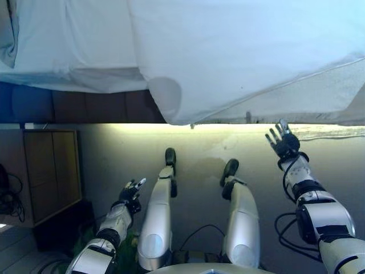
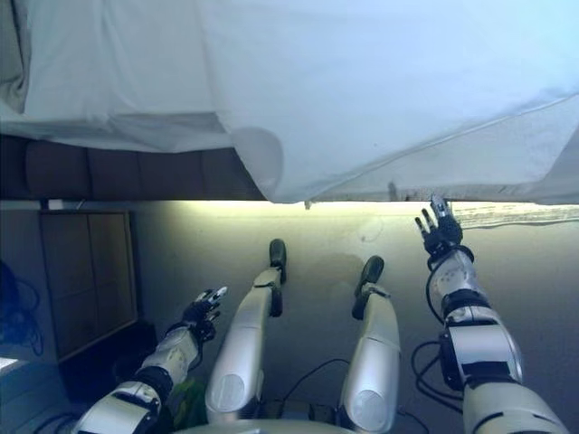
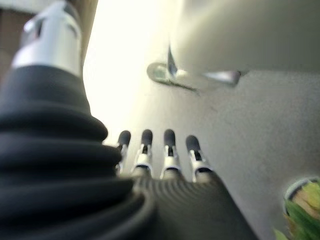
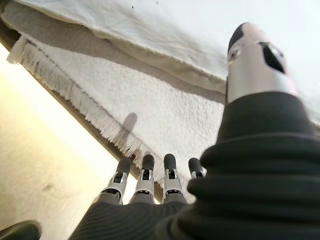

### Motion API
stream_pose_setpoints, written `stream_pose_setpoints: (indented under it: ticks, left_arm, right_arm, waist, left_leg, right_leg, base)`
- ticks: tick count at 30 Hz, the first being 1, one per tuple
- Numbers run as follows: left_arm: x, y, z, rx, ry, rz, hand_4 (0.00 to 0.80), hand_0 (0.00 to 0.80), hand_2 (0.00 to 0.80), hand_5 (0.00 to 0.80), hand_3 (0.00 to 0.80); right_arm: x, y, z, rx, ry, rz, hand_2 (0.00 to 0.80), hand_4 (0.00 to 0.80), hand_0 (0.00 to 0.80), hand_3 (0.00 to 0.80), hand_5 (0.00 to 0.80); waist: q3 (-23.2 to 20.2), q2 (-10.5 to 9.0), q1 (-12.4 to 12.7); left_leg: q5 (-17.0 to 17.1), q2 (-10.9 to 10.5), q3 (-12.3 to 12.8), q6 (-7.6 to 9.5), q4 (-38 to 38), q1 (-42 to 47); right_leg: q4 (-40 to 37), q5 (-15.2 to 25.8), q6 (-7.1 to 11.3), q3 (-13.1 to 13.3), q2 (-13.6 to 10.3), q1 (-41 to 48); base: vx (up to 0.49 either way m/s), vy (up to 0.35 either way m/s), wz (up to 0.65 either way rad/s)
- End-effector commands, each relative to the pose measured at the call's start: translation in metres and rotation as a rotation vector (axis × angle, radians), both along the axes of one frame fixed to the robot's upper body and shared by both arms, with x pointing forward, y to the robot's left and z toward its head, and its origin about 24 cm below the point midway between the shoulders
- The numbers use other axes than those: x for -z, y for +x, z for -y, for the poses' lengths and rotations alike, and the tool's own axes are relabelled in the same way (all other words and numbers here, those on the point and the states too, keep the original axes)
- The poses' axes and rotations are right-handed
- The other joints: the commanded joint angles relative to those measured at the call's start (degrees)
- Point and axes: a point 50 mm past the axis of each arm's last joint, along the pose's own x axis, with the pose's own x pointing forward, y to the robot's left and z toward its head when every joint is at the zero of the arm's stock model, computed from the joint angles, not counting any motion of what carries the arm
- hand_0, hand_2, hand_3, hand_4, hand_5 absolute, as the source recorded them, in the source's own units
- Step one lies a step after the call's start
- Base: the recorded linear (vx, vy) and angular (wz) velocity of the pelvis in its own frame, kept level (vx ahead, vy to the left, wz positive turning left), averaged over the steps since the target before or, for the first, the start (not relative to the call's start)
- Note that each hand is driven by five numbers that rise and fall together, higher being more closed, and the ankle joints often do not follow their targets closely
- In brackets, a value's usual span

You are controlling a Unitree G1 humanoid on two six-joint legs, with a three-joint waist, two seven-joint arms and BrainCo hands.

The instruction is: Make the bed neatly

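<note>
A white duvet (image 1: 239,51) lies over the bed, its corner (image 1: 171,105) hanging down past the bed's front edge. Under it on the right hangs a white fringed blanket (image 4: 150,105), also in the left eye view (image 1: 308,100). My right hand (image 1: 282,142) is raised just below the blanket's fringe, fingers straight and open, holding nothing; it also shows in its own wrist view (image 4: 150,175). My left hand (image 1: 130,191) hangs low at the left, well away from the bed, open and empty, fingers straight in the left wrist view (image 3: 157,147).
A wooden bedside cabinet (image 1: 51,171) stands at the left by the bed's dark side panel (image 1: 85,105). A pillow edge (image 1: 8,34) shows at the far left. A green thing (image 3: 302,210) lies on the floor near my left hand.
</note>
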Motion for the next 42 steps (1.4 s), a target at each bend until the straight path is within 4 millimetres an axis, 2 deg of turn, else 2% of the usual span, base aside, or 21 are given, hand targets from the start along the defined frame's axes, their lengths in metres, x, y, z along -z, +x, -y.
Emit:
stream_pose_setpoints:
  ticks: [1, 3, 5, 8, 20, 29, 37, 38, 39, 42]
  left_arm:
    - [-0.009, 0.006, -0.001, -0.007, -0.032, 0.081, 0.000, 0.000, 0.000, 0.000, 0.000]
    - [-0.011, 0.006, 0.001, -0.006, -0.051, 0.103, 0.000, 0.000, 0.000, 0.000, 0.000]
    - [-0.011, 0.003, 0.001, -0.007, -0.061, 0.118, 0.000, 0.000, 0.000, 0.000, 0.000]
    - [-0.010, -0.001, 0.000, -0.005, -0.068, 0.121, 0.000, 0.000, 0.000, 0.000, 0.000]
    - [-0.002, -0.018, -0.002, -0.036, -0.113, 0.130, 0.000, 0.000, 0.000, 0.000, 0.000]
    - [-0.001, -0.029, -0.007, -0.042, -0.127, 0.133, 0.000, 0.000, 0.000, 0.000, 0.000]
    - [-0.001, -0.032, -0.006, -0.029, -0.130, 0.140, 0.000, 0.000, 0.000, 0.000, 0.000]
    - [-0.001, -0.032, -0.005, -0.025, -0.132, 0.141, 0.000, 0.000, 0.000, 0.000, 0.000]
    - [-0.002, -0.032, -0.005, -0.023, -0.132, 0.142, 0.000, 0.000, 0.000, 0.000, 0.000]
    - [-0.002, -0.031, -0.003, -0.016, -0.125, 0.145, 0.000, 0.000, 0.000, 0.000, 0.000]
  right_arm:
    - [-0.040, 0.003, 0.028, 0.036, -0.187, 0.064, 0.000, 0.000, 0.000, 0.000, 0.000]
    - [-0.056, 0.009, 0.028, 0.028, -0.279, 0.077, 0.000, 0.000, 0.000, 0.000, 0.000]
    - [-0.081, 0.015, 0.031, 0.024, -0.351, 0.106, 0.000, 0.000, 0.000, 0.000, 0.000]
    - [-0.102, 0.023, 0.028, 0.006, -0.388, 0.130, 0.000, 0.000, 0.000, 0.000, 0.000]
    - [-0.172, 0.035, 0.025, -0.003, -0.464, 0.208, 0.000, 0.000, 0.000, 0.000, 0.000]
    - [-0.206, 0.034, 0.029, 0.039, -0.486, 0.241, 0.000, 0.000, 0.000, 0.000, 0.000]
    - [-0.201, 0.036, 0.023, 0.008, -0.503, 0.252, 0.000, 0.000, 0.000, 0.000, 0.000]
    - [-0.198, 0.036, 0.022, 0.002, -0.512, 0.252, 0.518, 0.518, 0.518, 0.518, 0.518]
    - [-0.196, 0.037, 0.020, -0.005, -0.516, 0.255, 0.800, 0.800, 0.800, 0.800, 0.800]
    - [-0.184, 0.037, 0.019, -0.027, -0.487, 0.235, 0.800, 0.800, 0.800, 0.800, 0.800]
  waist:
    - [0.3, 1.51, 1.0]
    - [0.3, 1.85, 1.3]
    - [0.3, 2.25, 1.7]
    - [0.3, 2.50, 2.3]
    - [0.3, 4.46, 4.1]
    - [0.3, 6.07, 5.5]
    - [0.3, 5.96, 5.7]
    - [0.3, 5.86, 5.6]
    - [0.3, 5.71, 5.6]
    - [0.3, 5.11, 5.3]
  left_leg:
    - [-2.4, -2.2, -2.1, 1.12, 5.1, -3.3]
    - [-2.0, -2.1, -2.1, 1.07, 4.8, -4.0]
    - [-1.4, -1.9, -2.2, 1.03, 4.0, -4.5]
    - [-0.8, -1.6, -2.3, 0.90, 3.2, -4.8]
    - [1.3, -1.1, -2.4, 0.38, 0.1, -4.4]
    - [2.3, -0.9, -2.8, 0.27, -0.9, -5.4]
    - [2.5, -0.9, -2.6, 0.19, -2.1, -4.3]
    - [2.4, -0.9, -2.5, 0.21, -2.3, -3.9]
    - [2.4, -1.0, -2.5, 0.19, -2.5, -3.5]
    - [2.4, -1.0, -2.0, 0.11, -3.2, -1.7]
  right_leg:
    - [-4.6, 7.1, 2.28, 2.5, 0.9, -1.4]
    - [-4.6, 7.2, 2.32, 2.3, 0.8, -2.2]
    - [-4.2, 7.1, 2.18, 2.3, 1.0, -3.1]
    - [-4.1, 7.1, 2.08, 2.1, 1.3, -3.6]
    - [-2.3, 5.3, 1.32, 1.3, 1.5, -4.2]
    - [-0.1, 3.9, 0.76, 1.0, 1.5, -5.8]
    - [-1.3, 4.1, 0.60, 0.2, 1.7, -4.7]
    - [-1.6, 4.2, 0.58, 0.0, 1.7, -4.2]
    - [-2.1, 4.3, 0.62, -0.2, 1.7, -3.6]
    - [-3.7, 4.9, 0.91, -0.8, 1.6, -1.3]
  base:
    - [-0.030, -0.005, 0.05]
    - [-0.030, -0.006, 0.04]
    - [-0.010, -0.004, 0.05]
    - [0.010, -0.011, 0.07]
    - [0.032, 0.027, 0.03]
    - [0.012, 0.012, 0.08]
    - [-0.005, 0.006, 0.01]
    - [-0.009, 0.033, 0.00]
    - [0.000, 0.000, 0.00]
    - [0.000, 0.000, 0.00]
